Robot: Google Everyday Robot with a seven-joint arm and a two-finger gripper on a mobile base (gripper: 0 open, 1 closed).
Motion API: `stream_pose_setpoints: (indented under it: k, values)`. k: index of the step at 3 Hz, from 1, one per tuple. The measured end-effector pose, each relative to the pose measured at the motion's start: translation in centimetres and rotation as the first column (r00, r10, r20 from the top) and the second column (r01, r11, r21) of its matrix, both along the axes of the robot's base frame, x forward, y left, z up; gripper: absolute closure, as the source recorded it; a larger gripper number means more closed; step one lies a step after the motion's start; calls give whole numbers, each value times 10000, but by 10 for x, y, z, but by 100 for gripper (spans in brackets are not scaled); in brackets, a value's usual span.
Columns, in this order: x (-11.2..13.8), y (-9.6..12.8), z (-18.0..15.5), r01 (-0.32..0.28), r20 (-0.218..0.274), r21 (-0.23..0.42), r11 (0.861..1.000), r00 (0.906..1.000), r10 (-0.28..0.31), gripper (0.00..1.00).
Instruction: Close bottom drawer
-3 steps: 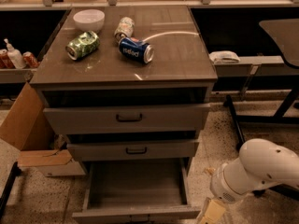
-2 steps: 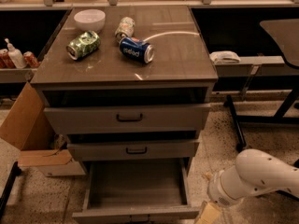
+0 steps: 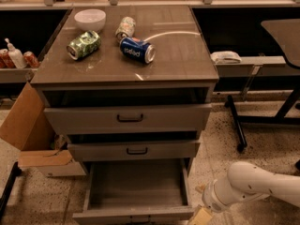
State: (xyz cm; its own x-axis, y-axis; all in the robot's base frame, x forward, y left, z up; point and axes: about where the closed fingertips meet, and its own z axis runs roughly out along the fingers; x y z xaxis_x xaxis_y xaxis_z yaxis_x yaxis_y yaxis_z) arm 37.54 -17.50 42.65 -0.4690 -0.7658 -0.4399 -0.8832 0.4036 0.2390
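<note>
The bottom drawer (image 3: 136, 185) stands pulled far out at the foot of the grey-brown cabinet, its plain grey box interior bare. Its front panel (image 3: 133, 215) runs along the bottom edge of the view, and its handle is cut off there. The middle drawer (image 3: 135, 150) and the top drawer (image 3: 129, 118) each stick out a little. My white arm (image 3: 253, 186) comes in from the lower right. My gripper (image 3: 200, 215) sits low at the drawer's front right corner, mostly cut off by the frame edge.
On the cabinet top (image 3: 178, 55) stand a white bowl (image 3: 89, 18), a green can (image 3: 84, 44), a blue can (image 3: 136, 49) and a pale can (image 3: 125, 28), all three lying down. A cardboard box (image 3: 28, 130) stands at the left. A desk leg (image 3: 236, 121) is at the right.
My arm has dropped lower and drawn slightly left at the bottom right corner. The bottom drawer stands open as before.
</note>
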Motion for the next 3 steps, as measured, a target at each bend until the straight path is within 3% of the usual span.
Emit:
stream_pose_setpoints:
  k: [2, 3]
  values:
    - [1, 2, -76, 208, -1300, 40, 9998, 9913, -201, 64]
    - [0, 4, -77, 185, -1316, 67, 9998, 9912, -174, 86]
